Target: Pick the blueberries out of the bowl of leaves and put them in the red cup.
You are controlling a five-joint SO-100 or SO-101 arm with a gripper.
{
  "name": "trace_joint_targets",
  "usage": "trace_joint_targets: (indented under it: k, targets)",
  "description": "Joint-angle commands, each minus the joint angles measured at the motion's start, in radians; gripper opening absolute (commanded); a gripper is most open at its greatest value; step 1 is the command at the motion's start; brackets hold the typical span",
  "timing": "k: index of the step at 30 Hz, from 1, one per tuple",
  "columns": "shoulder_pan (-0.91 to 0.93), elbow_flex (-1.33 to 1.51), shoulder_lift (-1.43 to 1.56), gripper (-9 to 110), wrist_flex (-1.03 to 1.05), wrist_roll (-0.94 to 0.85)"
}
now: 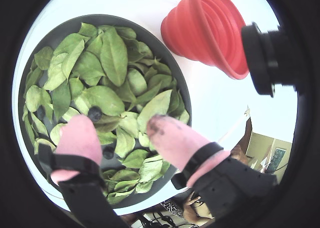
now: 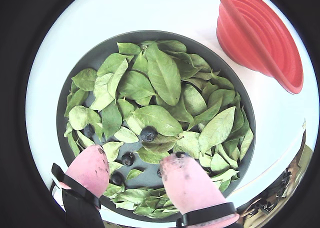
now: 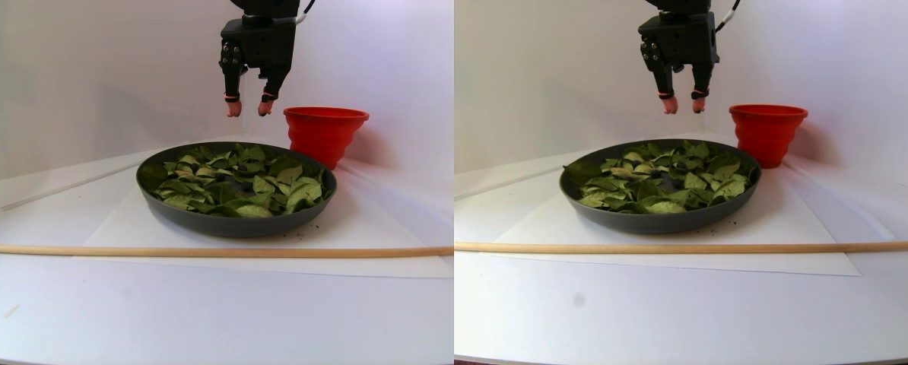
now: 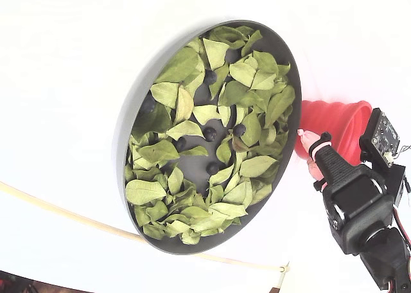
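Above the far rim of the bowl, the gripper hangs in mid-air with its two pink-tipped fingers spread apart and nothing between them; the stereo pair view shows clear space between the fingertips and the leaves below. In both wrist views the pink pads frame the lower part of the picture, one at about 7 o'clock and one at about 5 o'clock, the latter smudged dark at its tip.

The dark grey bowl holds a loose layer of green leaves. Among them lie the blueberries: the largest near the bowl's centre in a wrist view, a second at about 8 o'clock, and smaller ones on bare dish between the pads. In the fixed view several berries show around the middle of the bowl.

The red cup stands upright just beside the bowl, at about 2 o'clock in a wrist view; whether the two touch cannot be told. A thin wooden rod lies across the white table in front of the bowl.
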Motion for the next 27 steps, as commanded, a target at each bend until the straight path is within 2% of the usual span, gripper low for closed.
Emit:
trace_joint_targets:
  k: [1,27]
  targets:
    - [-0.005,-0.003,0.017,20,0.003,0.003]
    - [0.003,0.025,-0.120,19,-0.057,-0.005]
